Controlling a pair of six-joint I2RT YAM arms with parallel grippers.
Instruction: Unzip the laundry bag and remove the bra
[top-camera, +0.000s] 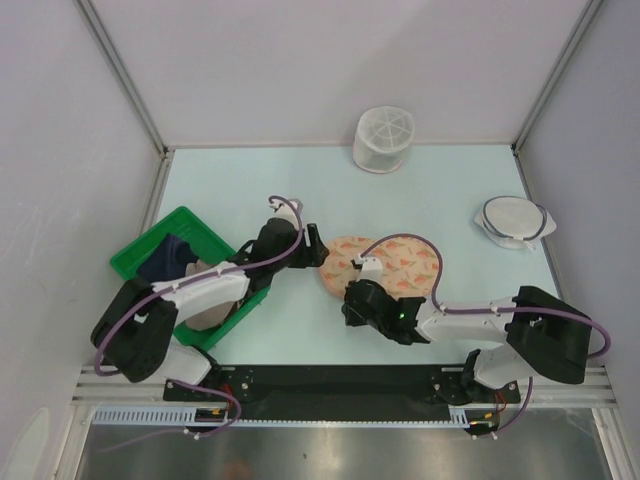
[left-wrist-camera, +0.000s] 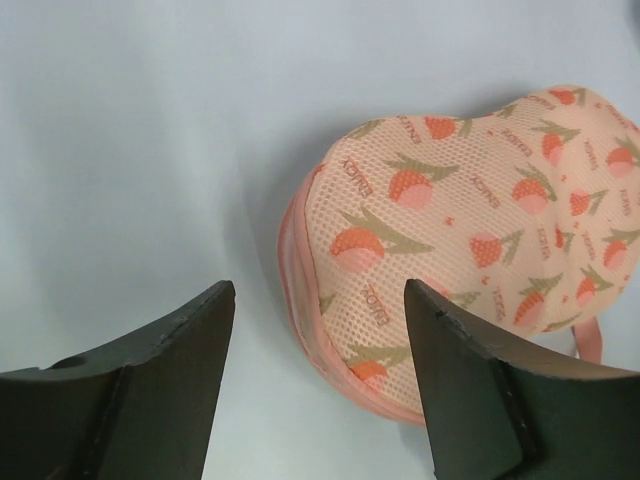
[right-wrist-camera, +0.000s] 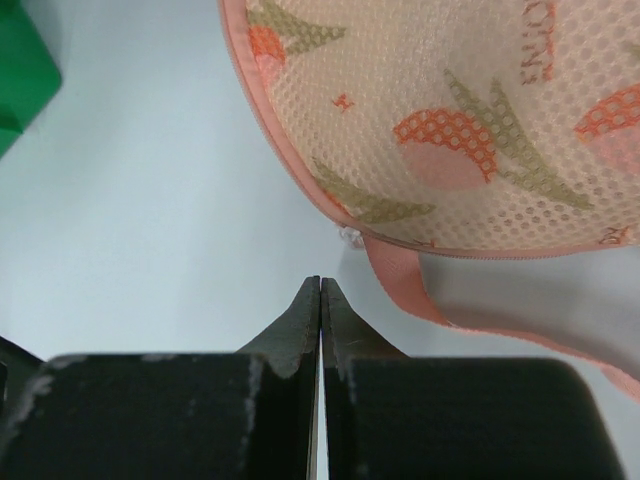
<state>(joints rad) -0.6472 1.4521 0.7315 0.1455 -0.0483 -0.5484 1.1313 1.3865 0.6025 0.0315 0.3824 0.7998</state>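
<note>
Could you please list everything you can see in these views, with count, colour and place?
bag: one, peach with orange print and pink zip edging, middle of the table
bra: none in view
mesh cylinder: one, white, far edge of the table
mesh disc: one, white, right side of the table
tray: one, green, left side of the table
navy cloth: one, dark blue, in the tray
tan cloth: one, beige, in the tray, partly under the left arm
table: one, pale blue-green, under everything
left gripper: one, black, open, at the bag's left end
right gripper: one, black, shut, just off the bag's near edge
</note>
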